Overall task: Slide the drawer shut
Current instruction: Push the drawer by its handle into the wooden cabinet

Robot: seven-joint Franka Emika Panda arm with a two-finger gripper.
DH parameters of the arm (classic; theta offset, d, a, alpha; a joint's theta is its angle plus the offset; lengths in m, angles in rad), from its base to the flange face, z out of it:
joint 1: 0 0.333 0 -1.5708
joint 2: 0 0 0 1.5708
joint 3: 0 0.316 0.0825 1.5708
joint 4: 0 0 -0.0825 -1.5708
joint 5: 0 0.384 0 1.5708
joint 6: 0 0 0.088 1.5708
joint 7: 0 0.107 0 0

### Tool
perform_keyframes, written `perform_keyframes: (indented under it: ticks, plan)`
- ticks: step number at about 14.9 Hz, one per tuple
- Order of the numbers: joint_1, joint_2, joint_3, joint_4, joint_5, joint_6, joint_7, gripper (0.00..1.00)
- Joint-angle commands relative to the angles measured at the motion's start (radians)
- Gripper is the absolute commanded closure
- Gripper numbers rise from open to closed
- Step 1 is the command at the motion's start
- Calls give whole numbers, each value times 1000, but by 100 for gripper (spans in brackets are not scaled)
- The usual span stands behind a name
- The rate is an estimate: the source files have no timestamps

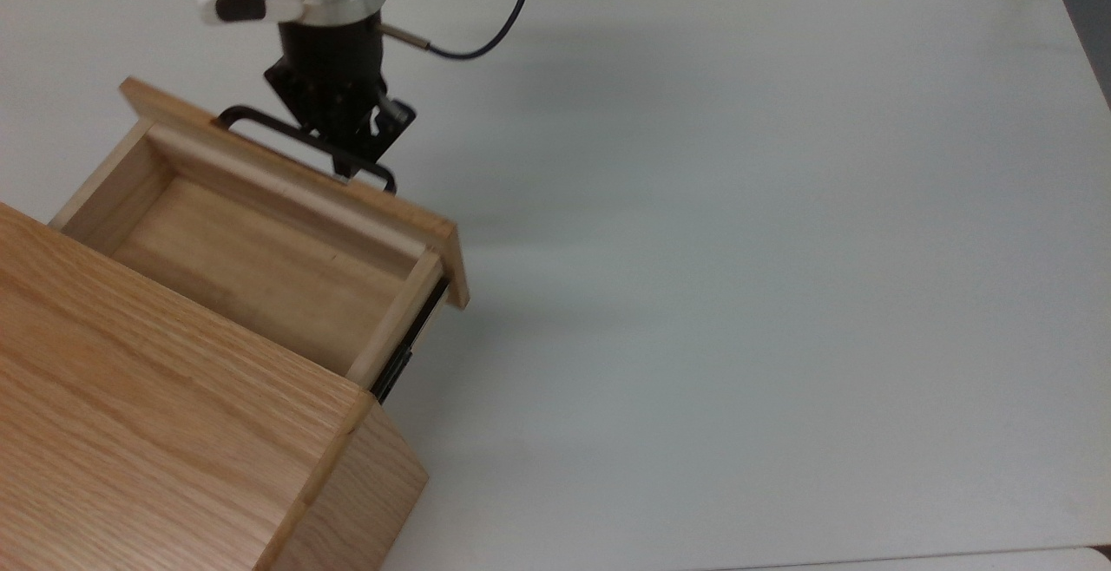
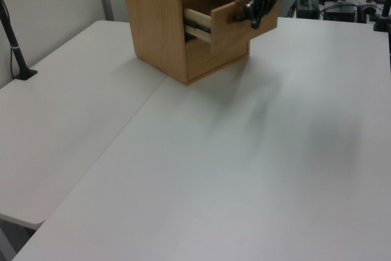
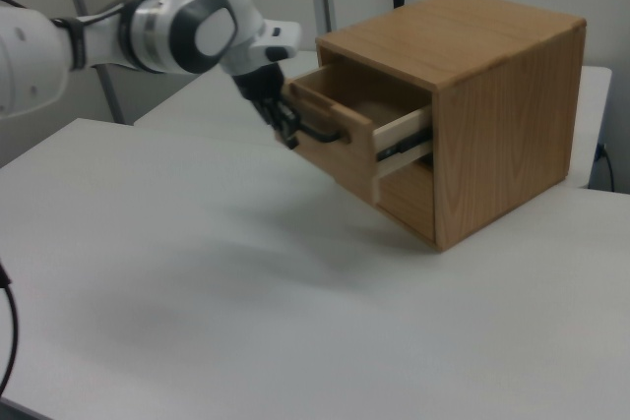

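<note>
The drawer point(image 1: 260, 246) is seen partly slid into the oak cabinet point(image 1: 156, 432) on the white surface point(image 1: 738, 250) — roughly half its travel is judged left — with the end effector point(image 1: 343, 154) pressed against the black bar handle point(image 1: 260, 127), its jaws shut.

1 drawer point(image 1: 260, 241), 1 cabinet point(image 1: 156, 432), 1 tool point(image 1: 343, 141).
</note>
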Motion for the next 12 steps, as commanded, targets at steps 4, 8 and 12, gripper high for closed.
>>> perform_keyframes:
  ticks: [4, 8, 12]
  plan:
    - [-32, 197, -17, 275, -23, 110, 22, 91]
    - [-32, 289, -31, 342, -127, 256, 129, 91]
    - [-38, 320, -31, 347, -182, 322, 209, 91]
